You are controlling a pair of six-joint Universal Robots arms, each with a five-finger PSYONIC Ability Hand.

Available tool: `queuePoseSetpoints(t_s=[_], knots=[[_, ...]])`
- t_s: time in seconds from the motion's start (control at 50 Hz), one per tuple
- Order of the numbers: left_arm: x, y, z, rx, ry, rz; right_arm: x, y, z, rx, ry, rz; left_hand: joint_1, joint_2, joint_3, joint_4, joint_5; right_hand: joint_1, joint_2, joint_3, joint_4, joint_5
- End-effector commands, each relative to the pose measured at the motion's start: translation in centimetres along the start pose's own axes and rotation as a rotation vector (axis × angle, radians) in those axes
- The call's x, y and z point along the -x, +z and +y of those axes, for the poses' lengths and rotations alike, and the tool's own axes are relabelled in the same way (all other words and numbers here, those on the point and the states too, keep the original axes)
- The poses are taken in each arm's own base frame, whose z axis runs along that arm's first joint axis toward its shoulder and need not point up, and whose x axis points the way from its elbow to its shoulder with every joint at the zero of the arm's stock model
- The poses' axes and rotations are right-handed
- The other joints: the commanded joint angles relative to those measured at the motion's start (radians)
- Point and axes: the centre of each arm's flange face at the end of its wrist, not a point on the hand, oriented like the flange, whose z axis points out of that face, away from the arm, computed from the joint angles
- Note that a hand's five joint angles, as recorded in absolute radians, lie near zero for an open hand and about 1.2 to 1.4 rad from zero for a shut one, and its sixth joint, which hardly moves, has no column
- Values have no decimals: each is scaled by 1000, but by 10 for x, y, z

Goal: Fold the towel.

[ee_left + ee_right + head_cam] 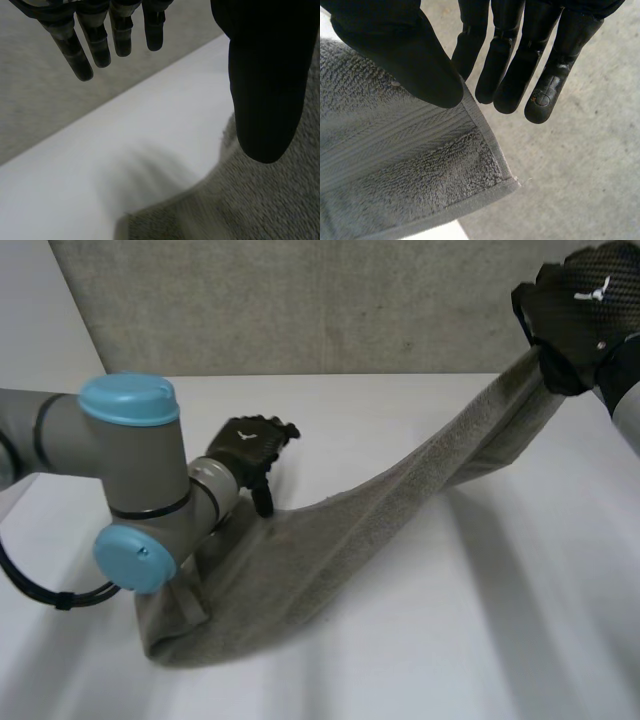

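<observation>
White table, grey wall | grey terry towel with woven band near hem, stretched from table up to raised right hand | right hand pinches towel corner | left hand fingers straight, spread, at towel edge

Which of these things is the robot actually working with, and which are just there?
In the job: towel; right hand pinching its raised end; left hand open by its low end.
Just there: white table; grey wall behind.
</observation>
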Motion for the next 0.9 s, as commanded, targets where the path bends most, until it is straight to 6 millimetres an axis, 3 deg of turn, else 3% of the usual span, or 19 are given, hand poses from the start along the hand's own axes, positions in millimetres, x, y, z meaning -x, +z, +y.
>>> queuePoseSetpoints(t_s=[0.02,0.16,0.28,0.34,0.38,0.4,0.42,0.5,0.56,0.6,0.66,0.7,0.72,0.76,0.8,0.82,0.86,0.88,0.9], knots=[[-23,16,18,59,-29,235,-9,2,-14,-37,-18,18,39,35,37,37,35,426,216,208,200,237],[-45,16,21,81,-60,439,-15,4,-21,-53,-24,30,44,41,43,43,41,426,216,208,200,237],[-49,19,19,93,-123,485,-15,4,-20,-53,-50,32,150,147,149,149,147,426,216,208,200,237],[-51,23,21,104,-185,497,-15,5,-19,-49,-66,36,329,326,328,328,326,426,216,208,200,237],[-51,28,22,105,-211,501,-17,6,-19,-48,-80,41,708,705,707,707,705,426,216,208,200,237],[-51,28,22,105,-211,501,-17,6,-19,-48,-80,41,711,707,709,710,707,426,216,208,200,237],[-51,31,22,96,-206,493,-17,7,-19,-48,-85,44,917,914,916,916,914,426,216,208,200,237],[-45,38,15,51,-192,452,-18,9,-18,-47,-90,45,1134,1130,1132,1132,1130,426,216,208,200,237],[-29,51,-2,-40,-166,317,-18,13,-15,-41,-112,48,1166,1162,1164,1164,1162,426,216,208,200,237],[-5,62,-23,-151,-149,138,-13,25,-2,-12,-133,31,1166,1162,1164,1164,1162,426,216,208,200,237],[7,65,-36,-217,-143,61,-12,31,1,-7,-141,27,1166,1162,1164,1164,1162,426,216,208,200,237],[35,70,-72,-399,-136,-53,-12,46,3,-14,-148,35,1166,1162,1164,1164,1162,426,216,208,200,237],[35,70,-72,-400,-136,-53,-12,47,3,-14,-148,35,1166,1162,1164,1164,1162,426,216,208,200,237],[67,61,-118,-597,-123,-150,-22,70,-2,-63,-150,118,1166,1162,1164,1164,1162,426,216,208,200,237],[81,53,-141,-695,-117,-197,-31,83,-8,-113,-157,196,1166,1162,1164,1164,1162,426,216,208,200,237],[81,53,-141,-696,-117,-197,-31,83,-8,-113,-157,197,1166,1162,1164,1164,1162,426,216,208,200,237],[106,26,-190,-905,-130,-328,-51,100,-35,-274,-161,388,1166,1162,1164,1164,1162,426,216,208,200,237],[106,26,-190,-906,-130,-328,-51,100,-35,-275,-161,389,1166,1162,1164,1164,1162,426,216,208,200,237],[117,8,-212,-997,-147,-391,-58,104,-51,-367,-160,472,1166,1162,1164,1164,1162,426,216,208,200,237]])
